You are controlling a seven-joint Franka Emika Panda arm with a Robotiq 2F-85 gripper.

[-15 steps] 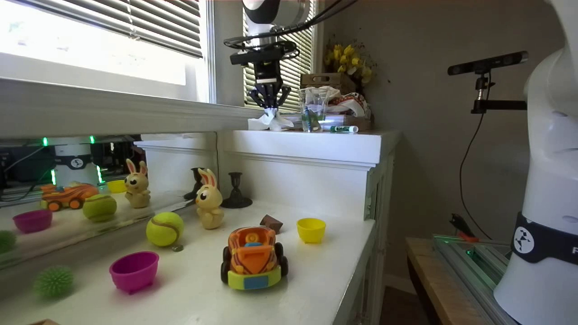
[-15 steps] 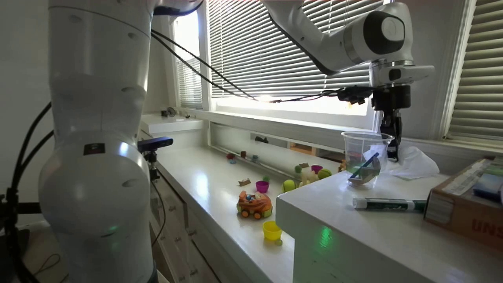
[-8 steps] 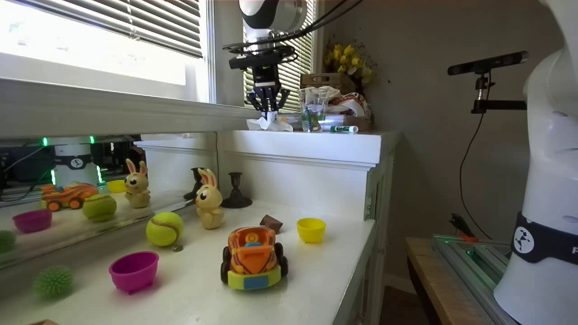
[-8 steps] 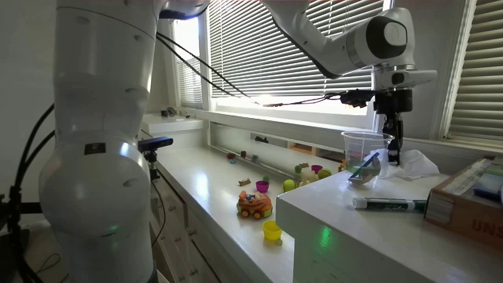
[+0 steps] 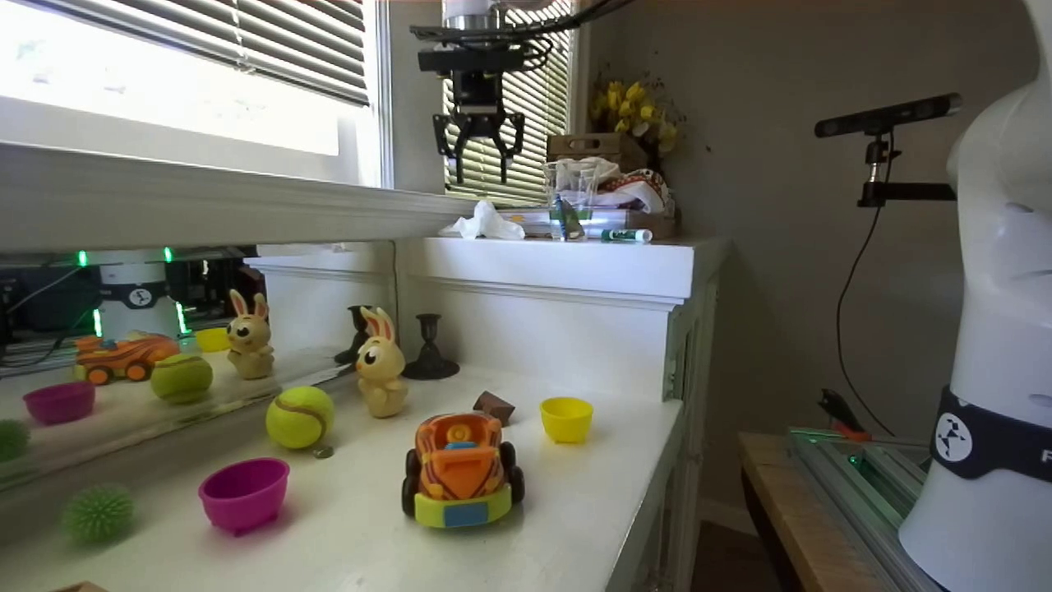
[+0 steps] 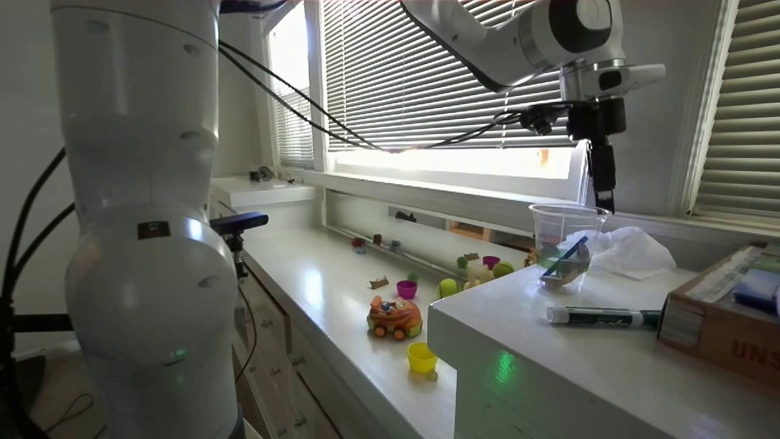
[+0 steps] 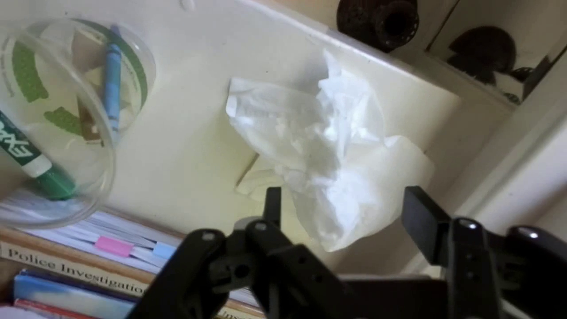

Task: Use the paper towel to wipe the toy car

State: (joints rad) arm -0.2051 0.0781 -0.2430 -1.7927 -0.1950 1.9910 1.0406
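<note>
Tool (image 5: pixel 482 176), jaws apart, above crumpled paper towel (image 5: pixel 486 223)

I've let go of the towel (image 5: pixel 486 224): my gripper (image 5: pixel 482 178), pinched together in its folds a second ago, has spread its fingers (image 5: pixel 459 169) and risen; both exterior views now show it above the towel, apart from it. The towel's crumpled outline has changed slightly too.

Daylight shines under partly lowered blinds (image 5: pixel 288 37) at a window (image 5: pixel 156 94) above a glossy white counter (image 5: pixel 567 510); a gray wall (image 5: pixel 772 279) stands behind.
</note>
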